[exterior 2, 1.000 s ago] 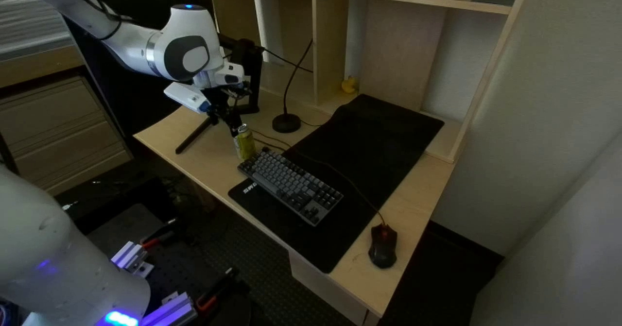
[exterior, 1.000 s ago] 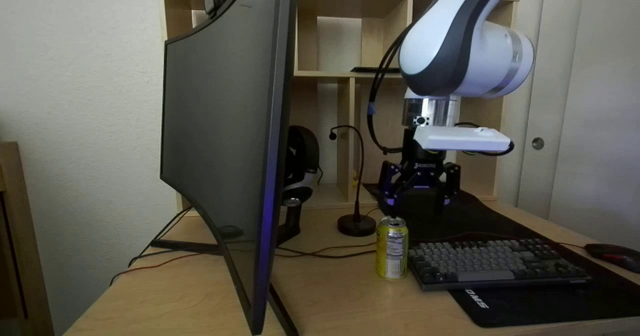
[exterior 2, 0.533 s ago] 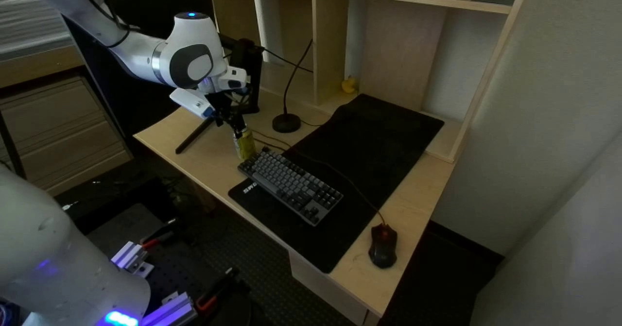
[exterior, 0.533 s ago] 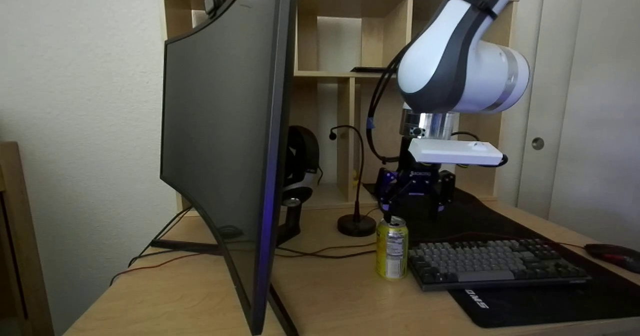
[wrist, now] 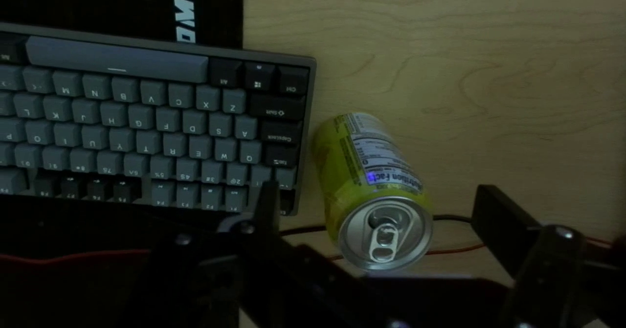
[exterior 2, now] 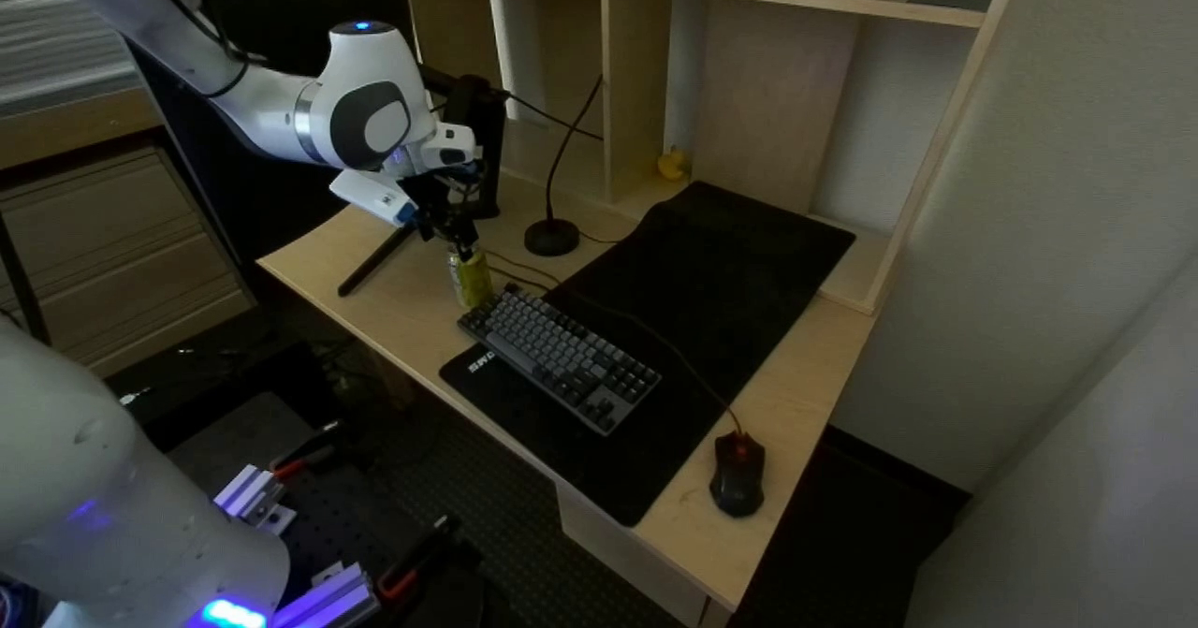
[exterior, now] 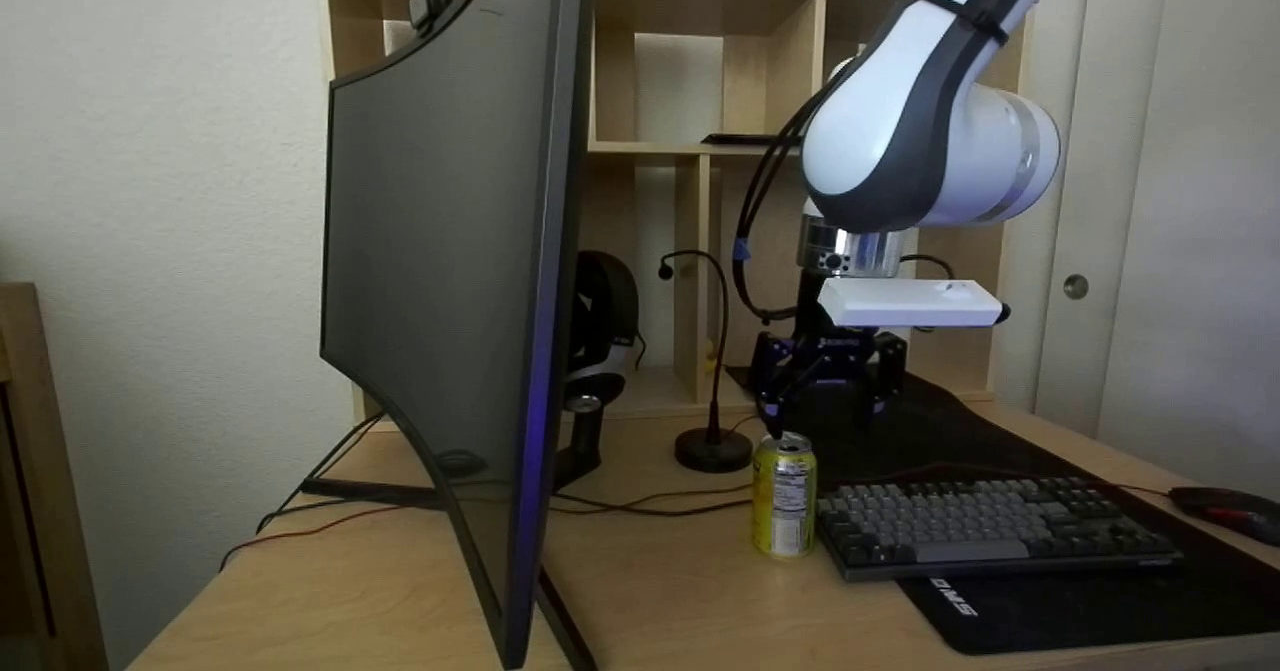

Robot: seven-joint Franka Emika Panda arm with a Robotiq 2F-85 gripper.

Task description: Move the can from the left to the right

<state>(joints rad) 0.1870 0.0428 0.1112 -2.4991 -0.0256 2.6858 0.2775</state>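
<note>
The can [exterior: 785,496] is yellow-green with a silvery top and stands upright on the desk, just off the short end of the keyboard [exterior: 990,521]. My gripper [exterior: 823,419] points down at about the height of the can's top. In the wrist view the can [wrist: 362,157] shows its lid in the gap of my gripper [wrist: 379,196], whose jaws are wide apart. Both fingers [wrist: 503,225] stay clear of its sides there. One finger covers part of the lid of the can [exterior 2: 474,282] in an exterior view. Nothing is held.
A large curved monitor [exterior: 450,251] stands beside the can, with a desk microphone [exterior: 713,451] behind. Thin cables [wrist: 452,218] run past the can. A black desk mat [exterior 2: 702,272] lies under the keyboard, with a mouse [exterior 2: 737,474] beyond. Shelving [exterior 2: 636,94] backs the desk.
Over the first half second my gripper came down toward the can's top, shifting slightly. Since then the arm has barely moved. The can stands where it was, and the jaws have stayed wide.
</note>
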